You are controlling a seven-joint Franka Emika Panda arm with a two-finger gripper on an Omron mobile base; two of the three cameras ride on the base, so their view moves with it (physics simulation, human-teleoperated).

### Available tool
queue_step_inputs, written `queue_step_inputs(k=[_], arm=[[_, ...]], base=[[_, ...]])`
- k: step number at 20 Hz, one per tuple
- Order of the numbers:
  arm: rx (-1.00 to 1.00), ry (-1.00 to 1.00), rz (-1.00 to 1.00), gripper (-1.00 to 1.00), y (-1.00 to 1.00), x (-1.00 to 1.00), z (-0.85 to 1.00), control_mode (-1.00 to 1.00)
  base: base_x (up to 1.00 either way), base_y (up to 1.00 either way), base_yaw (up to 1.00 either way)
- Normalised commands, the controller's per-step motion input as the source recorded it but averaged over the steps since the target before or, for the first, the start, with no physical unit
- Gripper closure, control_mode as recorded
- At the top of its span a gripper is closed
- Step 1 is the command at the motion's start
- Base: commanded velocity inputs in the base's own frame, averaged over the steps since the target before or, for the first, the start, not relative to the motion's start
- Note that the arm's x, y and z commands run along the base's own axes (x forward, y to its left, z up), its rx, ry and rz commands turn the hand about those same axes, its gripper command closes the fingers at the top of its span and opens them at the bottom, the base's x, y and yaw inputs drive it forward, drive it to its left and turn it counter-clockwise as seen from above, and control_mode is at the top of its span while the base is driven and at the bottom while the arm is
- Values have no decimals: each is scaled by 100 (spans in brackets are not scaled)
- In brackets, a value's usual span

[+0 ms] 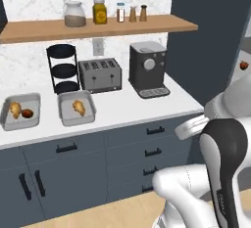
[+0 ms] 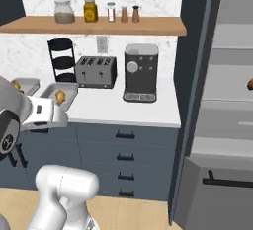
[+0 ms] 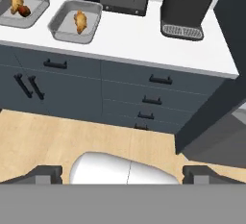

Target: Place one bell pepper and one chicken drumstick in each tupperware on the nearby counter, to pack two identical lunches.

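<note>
Pincer [image 3: 122,172]: jaws spread wide, nothing held, raised above the wooden floor [image 3: 57,141] in front of the cabinets, well apart from the counter [image 1: 127,107].

Left tupperware [image 1: 7,117]: on the counter at the far left, containing one chicken drumstick [image 1: 15,109] and one bell pepper [image 1: 27,113], the two touching or nearly so.

Right tupperware [image 1: 66,116]: just beside the left one, in front of the black tiered rack [image 1: 63,68], containing a second drumstick [image 1: 79,106] alone.

Second bell pepper [image 1: 243,65]: small dark-red item at the far right edge, on a pale shelf past the dark wall panel, well apart from both trays.

Toaster [image 1: 100,74] and coffee machine [image 1: 148,68]: against the back wall, right of the rack. Jars and shakers lined up on the wooden wall shelf [image 1: 49,28] above.
</note>
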Motion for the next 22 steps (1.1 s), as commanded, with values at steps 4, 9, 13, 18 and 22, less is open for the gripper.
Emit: queue_step_inputs(k=[4,9,13,18,22], arm=[[0,0,0,-100,0,0,0,100],[0,0,0,-100,0,0,0,100],[0,0,0,-100,0,0,0,100],[0,0,0,-100,0,0,0,100],[0,0,0,-100,0,0,0,100]], base=[[-4,-100,0],[1,-100,0],[19,-94,0],[60,-73,0],[71,-66,0]])
